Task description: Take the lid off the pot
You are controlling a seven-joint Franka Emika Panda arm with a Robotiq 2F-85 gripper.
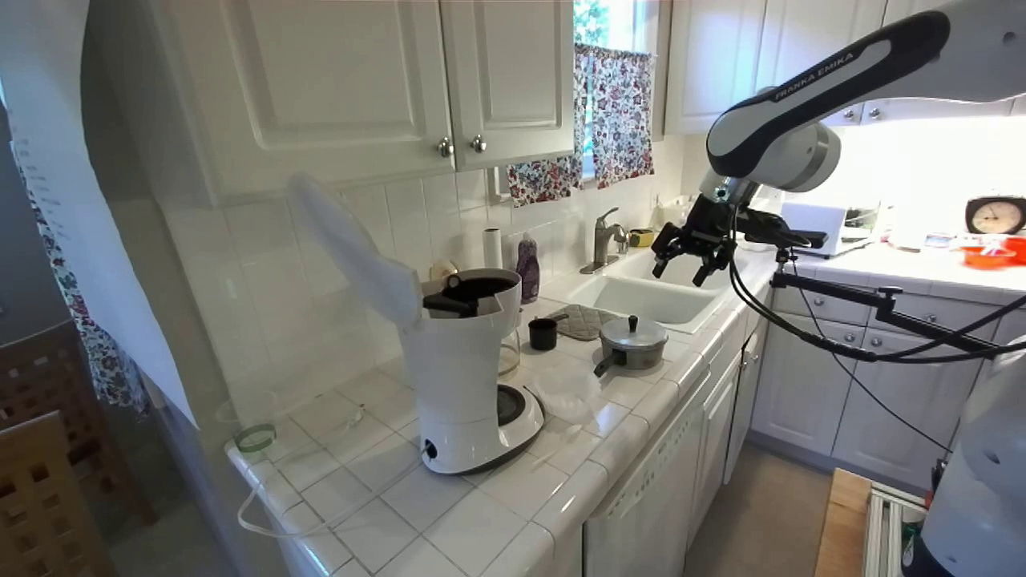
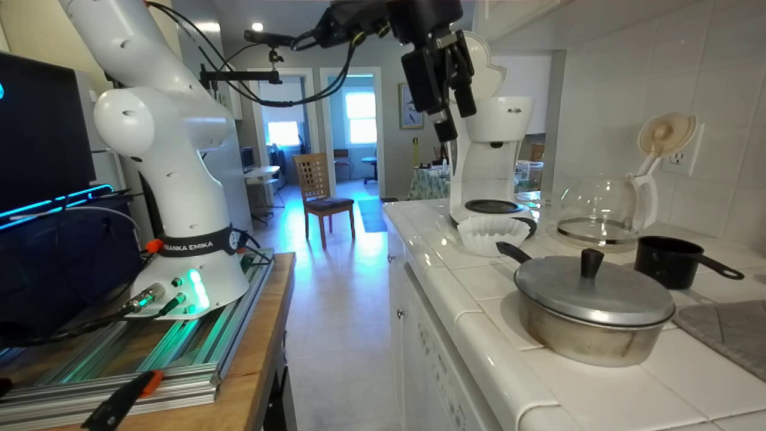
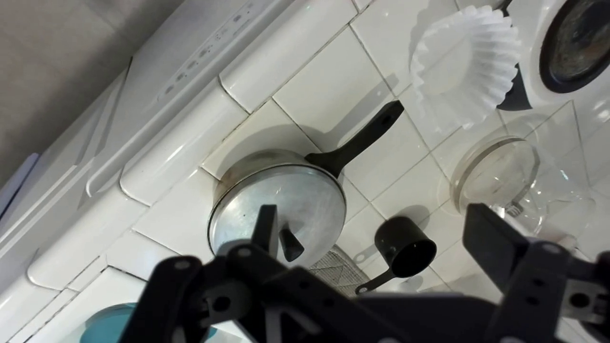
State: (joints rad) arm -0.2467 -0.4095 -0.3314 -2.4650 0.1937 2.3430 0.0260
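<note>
The round grey metal lid (image 1: 621, 333) with a black knob sits on the small grey pot (image 1: 641, 358) on the tiled counter. Both also show in an exterior view, the lid (image 2: 550, 288) flat on the pot (image 2: 586, 347). In the wrist view the lid (image 3: 305, 200) covers the pot (image 3: 252, 166), whose black handle points up and right. My gripper (image 1: 680, 271) is open and empty, well above the counter. In the wrist view the gripper (image 3: 371, 219) has its fingers wide apart; the left finger overlaps the lid beside the knob. It also shows in an exterior view (image 2: 456, 120).
A black measuring cup (image 3: 405, 247), a glass carafe (image 2: 598, 206) and a paper filter (image 3: 467, 62) stand near the pot. The white coffee maker (image 1: 457, 377) is beyond them. A grey pot holder (image 1: 583, 322) lies by the sink (image 1: 665, 320).
</note>
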